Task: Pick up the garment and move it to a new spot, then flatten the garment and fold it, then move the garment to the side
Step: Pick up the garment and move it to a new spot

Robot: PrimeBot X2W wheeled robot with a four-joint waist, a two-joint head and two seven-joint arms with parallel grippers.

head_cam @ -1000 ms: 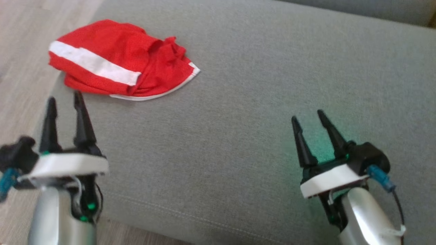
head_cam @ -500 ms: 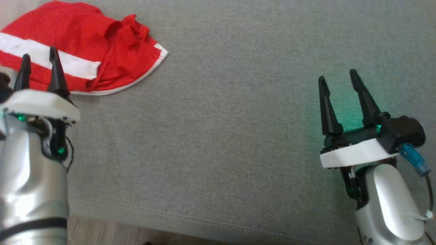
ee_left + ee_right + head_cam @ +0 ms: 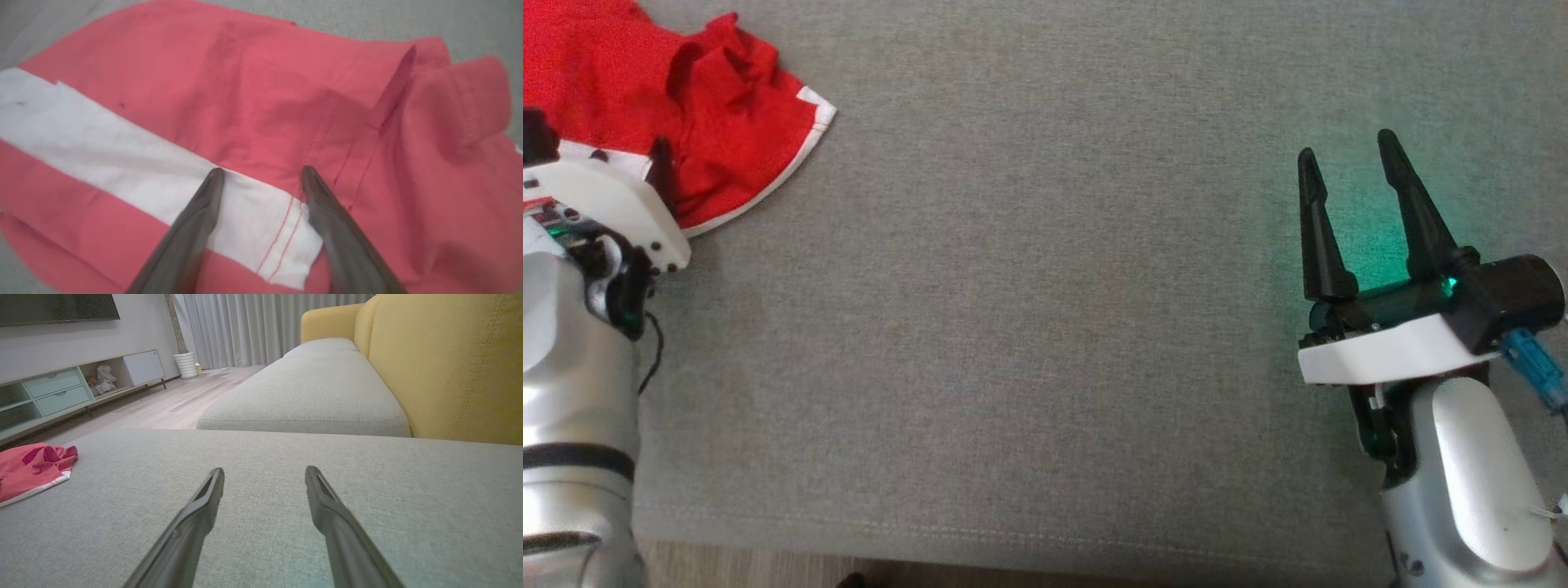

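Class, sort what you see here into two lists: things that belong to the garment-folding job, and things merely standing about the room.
Belongs to the job:
red garment
left gripper, open over it
right gripper, open
grey seat cushion under the garment

Just standing about:
yellow backrest
low cabinet
white pot
curtains

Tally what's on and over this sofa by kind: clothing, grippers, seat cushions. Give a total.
Garment: 1
Grippers: 2 (left gripper, right gripper)
Seat cushions: 2 (near cushion, far cushion)
Total: 5
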